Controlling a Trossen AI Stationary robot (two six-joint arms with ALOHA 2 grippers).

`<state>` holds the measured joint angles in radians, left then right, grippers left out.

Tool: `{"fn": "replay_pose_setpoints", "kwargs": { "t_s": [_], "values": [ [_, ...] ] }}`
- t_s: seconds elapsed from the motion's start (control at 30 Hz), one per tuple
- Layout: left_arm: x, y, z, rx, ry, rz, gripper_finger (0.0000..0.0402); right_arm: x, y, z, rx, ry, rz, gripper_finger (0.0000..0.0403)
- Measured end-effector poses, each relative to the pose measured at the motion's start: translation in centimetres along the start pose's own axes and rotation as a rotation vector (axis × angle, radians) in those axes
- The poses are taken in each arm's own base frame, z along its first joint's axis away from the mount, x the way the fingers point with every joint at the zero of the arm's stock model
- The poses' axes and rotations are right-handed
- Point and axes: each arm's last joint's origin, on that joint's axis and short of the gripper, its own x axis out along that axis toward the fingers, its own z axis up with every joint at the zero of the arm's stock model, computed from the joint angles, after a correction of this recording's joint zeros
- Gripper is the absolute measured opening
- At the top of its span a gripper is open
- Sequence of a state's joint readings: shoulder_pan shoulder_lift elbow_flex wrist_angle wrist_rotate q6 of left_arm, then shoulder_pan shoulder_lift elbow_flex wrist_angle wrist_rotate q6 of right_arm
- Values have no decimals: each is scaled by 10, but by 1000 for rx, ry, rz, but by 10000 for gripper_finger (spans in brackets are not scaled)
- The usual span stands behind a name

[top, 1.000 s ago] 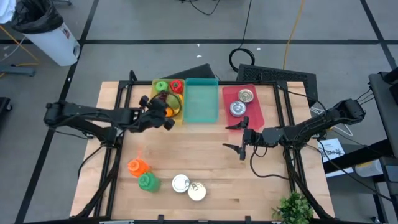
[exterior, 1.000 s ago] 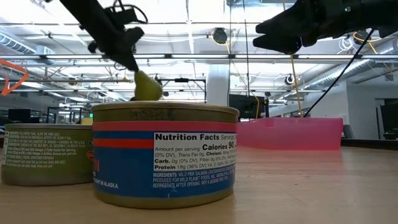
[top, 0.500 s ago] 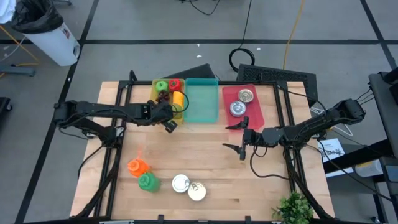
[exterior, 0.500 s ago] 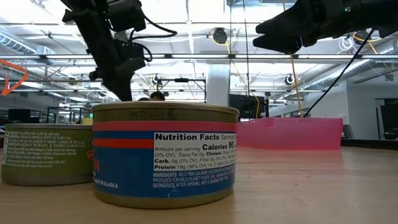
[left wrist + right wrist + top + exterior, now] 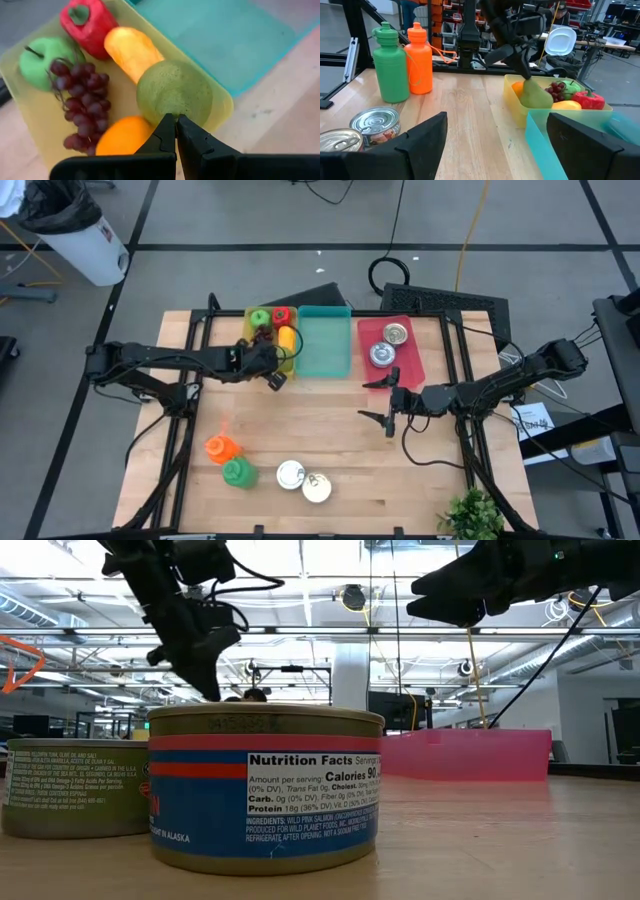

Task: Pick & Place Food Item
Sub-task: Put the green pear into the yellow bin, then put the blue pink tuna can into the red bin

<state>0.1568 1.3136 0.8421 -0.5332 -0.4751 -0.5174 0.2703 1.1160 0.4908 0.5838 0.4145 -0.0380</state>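
Observation:
A green pear [image 5: 175,92] lies in the yellow tray [image 5: 35,107], beside an orange [image 5: 122,142], purple grapes [image 5: 82,97], a yellow fruit, a red pepper and a green apple. My left gripper [image 5: 176,131] stands over the tray's near right corner [image 5: 268,363], shut at the pear's top. The right wrist view shows it pointing down at the pear [image 5: 535,95]. My right gripper [image 5: 386,402] hangs open above the table's middle right, touching nothing. My left gripper has its two fingertips [image 5: 167,127] closed together on the top of the pear [image 5: 172,111], coming from above and pointing steeply down. Whether they pinch a stem is hidden by the fingertips. The pear rests in the tray against the orange and the yellow fruit.
A teal tray [image 5: 325,345] sits right of the yellow one, then a pink tray [image 5: 405,365] with two cans. An orange bottle [image 5: 220,447], a green bottle [image 5: 238,472] and two cans [image 5: 304,480] stand near the near edge. Bare wood lies between.
My left gripper has lowered the pear over the yellow tray's near right corner, with hardly any move sideways. The pear, earlier hanging clear below the fingers, now sits in the tray. In the last half second it has barely moved.

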Motion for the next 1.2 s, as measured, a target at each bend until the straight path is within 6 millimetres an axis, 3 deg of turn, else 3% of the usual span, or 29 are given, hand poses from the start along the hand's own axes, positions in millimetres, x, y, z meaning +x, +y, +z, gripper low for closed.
{"fn": "replay_pose_setpoints", "kwargs": {
  "t_s": [0.27,0.67,1.0,1.2],
  "values": [
    [2,-2,2,-16,-30,7,10,0,0,0,-1,2,0,320],
    [1,-7,-1,-39,73,-167,113,0,0,-1,-2,5,-2,320],
    [2,-1,7,-32,-104,75,187,0,0,-1,-2,5,-3,320],
    [-4,0,11,13,-144,68,220,0,0,-1,-2,6,-3,320]
  ]
}}
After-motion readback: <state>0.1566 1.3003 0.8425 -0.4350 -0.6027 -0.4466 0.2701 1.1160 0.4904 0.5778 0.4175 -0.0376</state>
